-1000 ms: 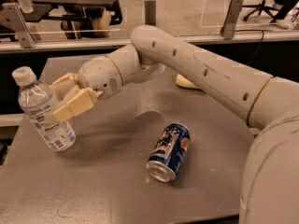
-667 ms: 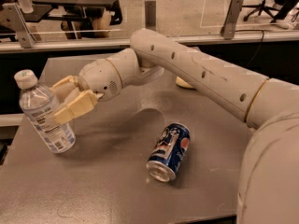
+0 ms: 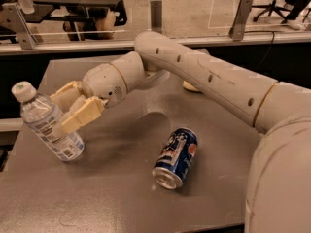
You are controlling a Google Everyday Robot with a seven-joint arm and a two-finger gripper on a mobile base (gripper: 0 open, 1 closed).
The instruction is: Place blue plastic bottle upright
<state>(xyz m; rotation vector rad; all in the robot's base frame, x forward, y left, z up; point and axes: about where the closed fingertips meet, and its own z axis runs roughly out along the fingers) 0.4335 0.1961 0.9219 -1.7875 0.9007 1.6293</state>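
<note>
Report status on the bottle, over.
Gripper opening around blue plastic bottle, image-left side of table. Bottle tilted, cap leaning left, base on table, not yet upright. Soda can on its side to the right, apart.

A blue soda can (image 3: 175,158) lies on its side on the gray table (image 3: 121,198), right of the gripper (image 3: 59,111) by the table's left edge, and a black chair (image 3: 277,4) stands far behind.

My gripper (image 3: 60,112) is at the tabletop's (image 3: 121,198) left edge, around the bottle (image 3: 46,125) (base on the top). The can (image 3: 175,157) lies to its right, nearer the front edge.
</note>
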